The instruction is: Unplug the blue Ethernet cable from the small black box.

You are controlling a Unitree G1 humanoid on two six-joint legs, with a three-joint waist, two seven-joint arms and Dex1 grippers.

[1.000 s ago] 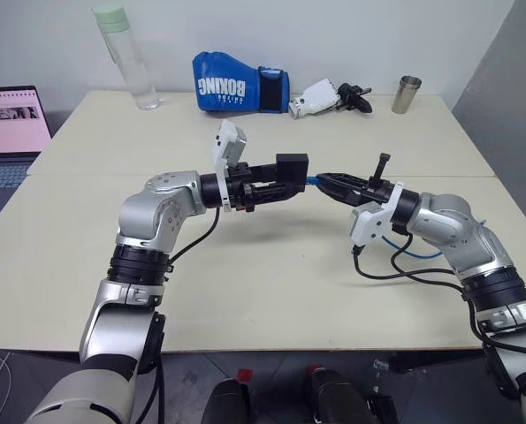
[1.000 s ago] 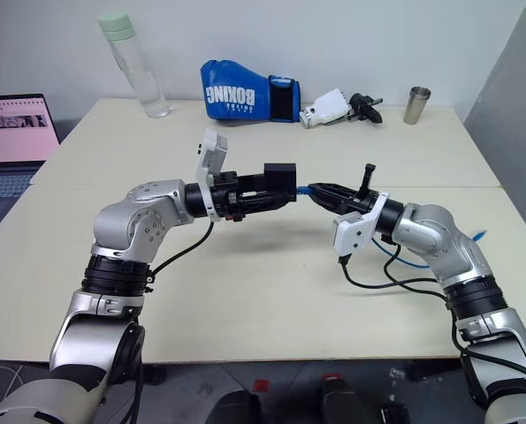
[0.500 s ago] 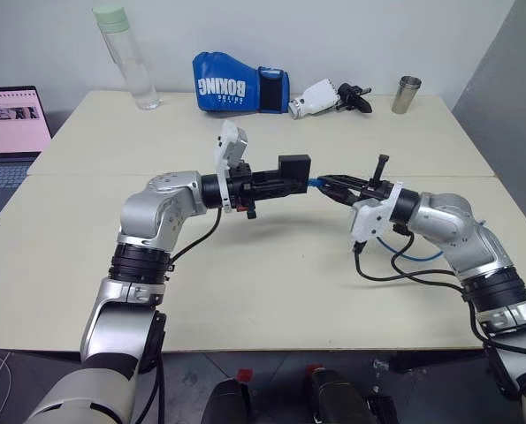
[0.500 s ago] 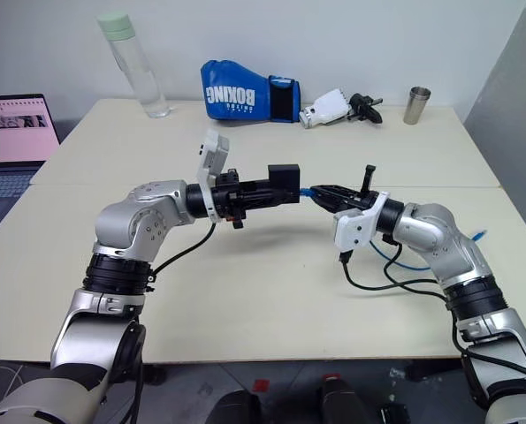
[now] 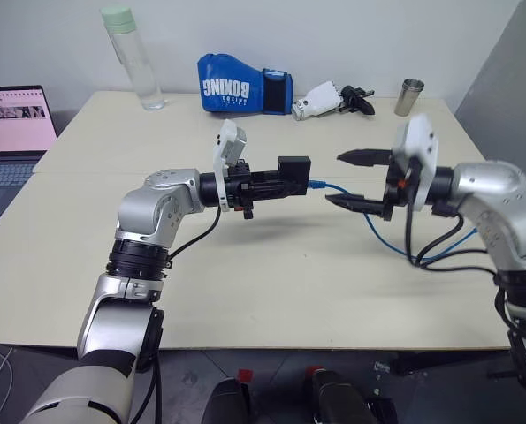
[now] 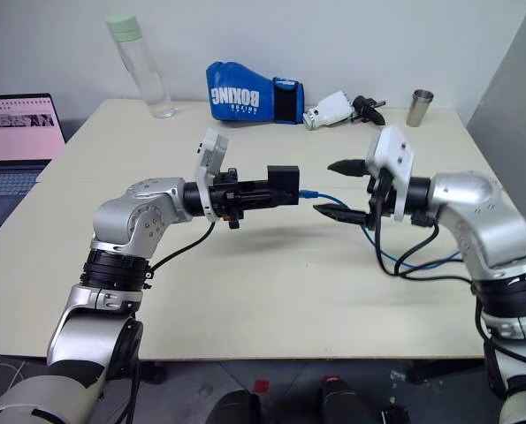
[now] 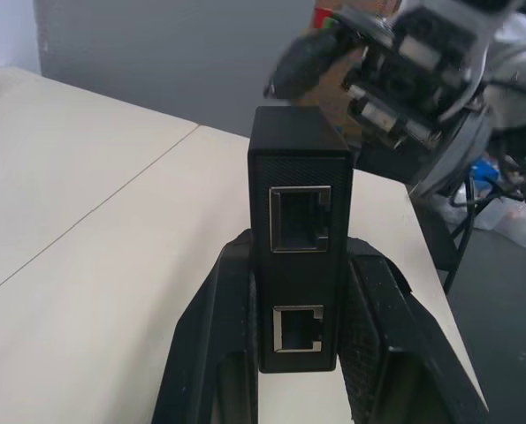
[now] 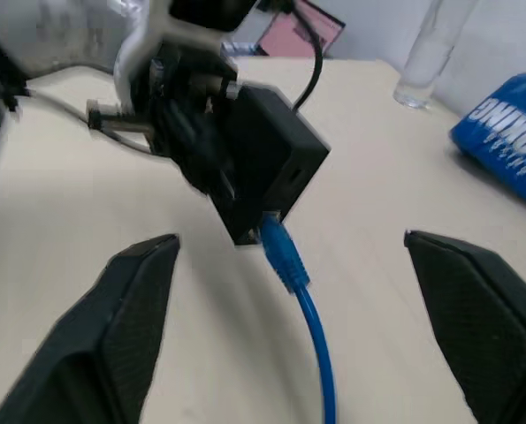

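Observation:
My left gripper (image 5: pixel 267 183) is shut on the small black box (image 5: pixel 293 171) and holds it level above the table, pointing right. In the left wrist view the box (image 7: pixel 300 221) stands between the two fingers (image 7: pixel 211 353), with two empty ports facing the camera. The blue Ethernet cable (image 5: pixel 338 189) is plugged into the box's right edge; it sags to the right and loops on the table below my right arm. My right gripper (image 5: pixel 355 179) stands wide open just right of the box, one finger above the cable and one below. In the right wrist view the plug (image 8: pixel 280 252) sits in the box (image 8: pixel 263 163).
At the table's (image 5: pixel 271 283) far edge lie a blue boxing glove (image 5: pixel 242 84), a clear bottle (image 5: pixel 132 57), a white and black device (image 5: pixel 329 97) and a metal cup (image 5: pixel 409 95). A laptop (image 5: pixel 15 132) stands at the far left.
My right gripper let go of the cable's plug, opened wide, rolled over and drew up and to the right. The left gripper closed tighter on the box and stayed in place.

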